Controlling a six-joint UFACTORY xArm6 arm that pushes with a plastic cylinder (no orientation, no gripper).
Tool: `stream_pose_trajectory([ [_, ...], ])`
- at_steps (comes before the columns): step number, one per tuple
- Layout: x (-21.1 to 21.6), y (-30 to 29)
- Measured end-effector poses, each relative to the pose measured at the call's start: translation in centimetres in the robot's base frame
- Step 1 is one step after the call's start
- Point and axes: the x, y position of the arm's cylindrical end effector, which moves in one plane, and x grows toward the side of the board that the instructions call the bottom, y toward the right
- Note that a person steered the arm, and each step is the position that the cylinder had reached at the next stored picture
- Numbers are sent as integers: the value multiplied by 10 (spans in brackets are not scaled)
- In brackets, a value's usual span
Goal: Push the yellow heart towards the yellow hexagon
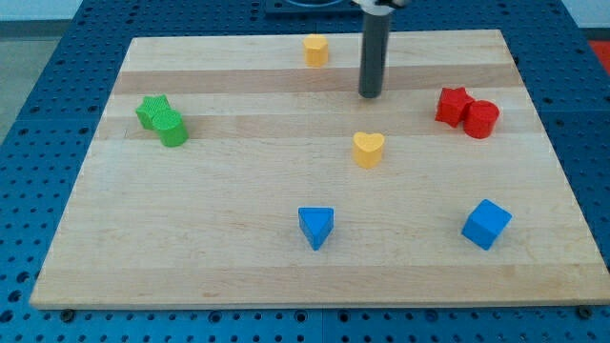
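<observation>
The yellow heart [369, 149] sat a little right of the board's middle, and the yellow hexagon [315, 49] stood well apart from it, near the view's top edge and somewhat to the left. Our tip [370, 94] rested between them in height, above the heart in the view and apart from it, touching no block. We carried no hand to open or close, only the bare rod, so nothing was grasped.

We judged the trouble to lie in that position. The tip stood on the hexagon's side of the heart, so any push from there would have sent the heart toward the view's bottom, away from its goal. We needed to circle round to the heart's lower right before pushing, and a careless path could have clipped the heart on the way. An off-centre push on its lobes might also have spun it or let it slip aside.

Counting outward on the wooden board [238, 257], we found two yellow blocks, then two red ones, a red star [454, 105] touching a red cylinder [481, 118], at the right. Two blue ones lay lower: a blue triangle [315, 227] and a blue cube [486, 224]. Two green ones, a green star [152, 110] against a green cylinder [172, 129], sat at the left.
</observation>
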Motion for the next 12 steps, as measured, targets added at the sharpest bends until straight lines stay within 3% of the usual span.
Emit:
stream_pose_trajectory([
  [1,17,16],
  [3,102,29],
  [7,102,-29],
  [10,143,-45],
  [11,102,-51],
  [12,25,-51],
])
